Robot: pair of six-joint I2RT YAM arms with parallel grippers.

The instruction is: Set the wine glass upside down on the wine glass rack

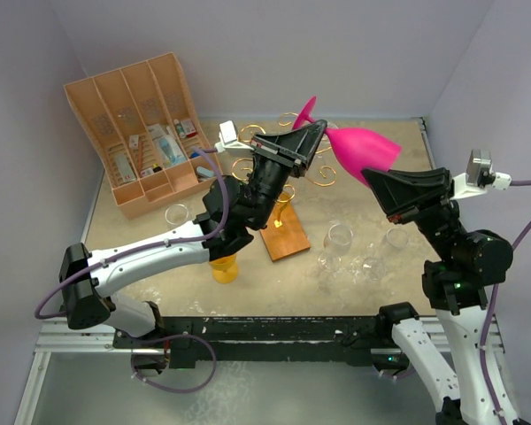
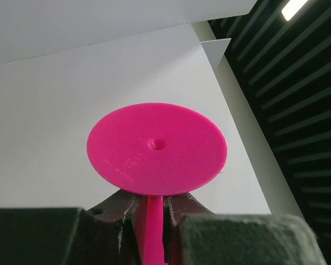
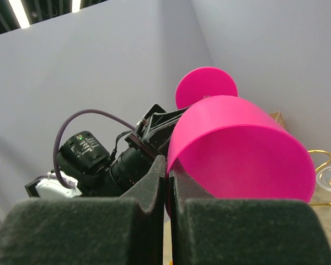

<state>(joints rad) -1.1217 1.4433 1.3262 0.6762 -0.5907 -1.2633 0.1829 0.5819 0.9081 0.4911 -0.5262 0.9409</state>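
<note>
A pink wine glass hangs in the air on its side over the back of the table, foot toward the back wall. My left gripper is shut on its stem; in the left wrist view the stem runs between the jaws under the round foot. My right gripper is shut on the rim of the bowl, pinching its wall. The gold wire wine glass rack stands below on its brown wooden base, partly hidden by my left arm.
A tan compartmented organiser box stands at the back left. Clear glasses stand right of the rack's base, another on the left. A yellow cup sits under my left arm. Walls close in all round.
</note>
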